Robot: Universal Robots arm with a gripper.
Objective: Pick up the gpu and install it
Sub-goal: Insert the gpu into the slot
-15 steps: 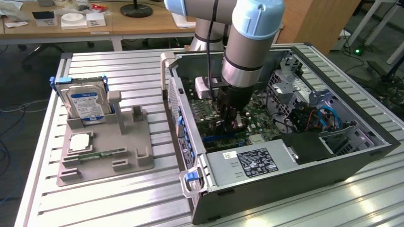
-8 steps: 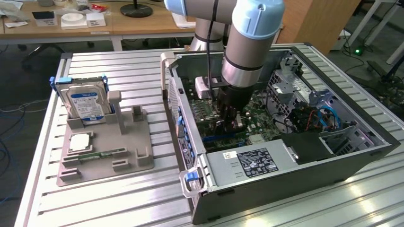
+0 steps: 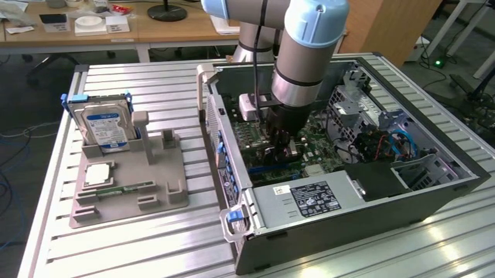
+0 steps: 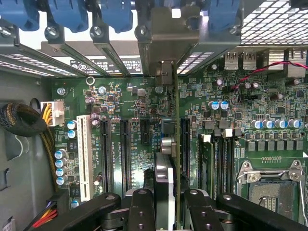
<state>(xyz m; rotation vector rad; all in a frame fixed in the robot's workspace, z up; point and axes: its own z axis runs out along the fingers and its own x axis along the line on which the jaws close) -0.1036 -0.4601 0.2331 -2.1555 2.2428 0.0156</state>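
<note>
Pincer [image 4: 166, 204] partly closed, I gripped the graphics card [image 4: 164, 171] by its top edge, one finger on each face. That kept it upright, I judged, so its lower edge could meet a slot. It stood among the long black slots [image 4: 124, 144] of the circuit board [image 4: 120, 101] inside the computer case [image 3: 348, 214], with its metal bracket [image 4: 163, 43] at the case's rear wall. I could not tell whether it was seated.
</note>
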